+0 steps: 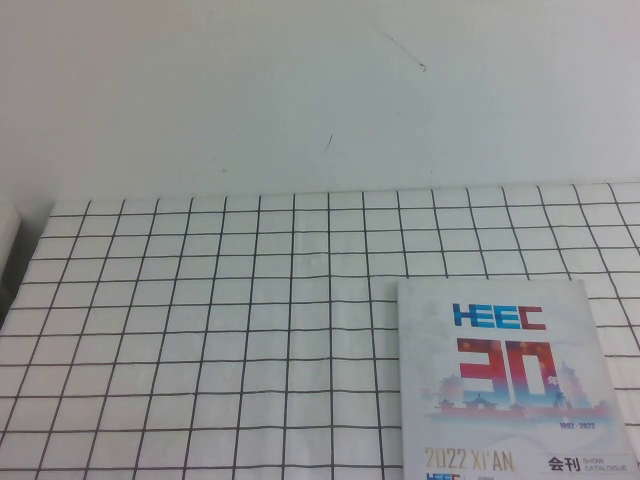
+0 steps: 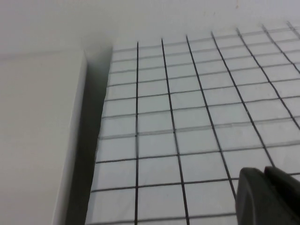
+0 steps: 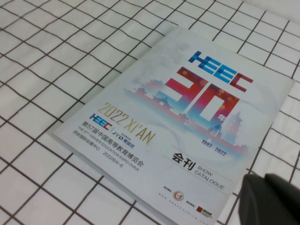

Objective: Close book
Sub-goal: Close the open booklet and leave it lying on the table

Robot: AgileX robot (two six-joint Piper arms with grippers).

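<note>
A book (image 1: pixel 510 385) lies closed and flat on the gridded tablecloth at the near right of the high view, its pale cover up with "HEEC 30" and "2022 XI'AN" printed on it. In the right wrist view the book (image 3: pixel 178 122) fills the middle, and my right gripper (image 3: pixel 265 179) hovers just off the cover's corner by the words "SHOW CATALOGUE", its dark fingers pressed together on nothing. My left gripper (image 2: pixel 264 171) hangs over bare cloth near the table's left side, shut and empty. Neither gripper shows in the high view.
A white cloth with a black grid (image 1: pixel 220 330) covers the table. A white wall (image 1: pixel 300 90) rises behind it. A white block or ledge (image 2: pixel 37 136) stands off the table's left edge, with a shadowed gap beside it.
</note>
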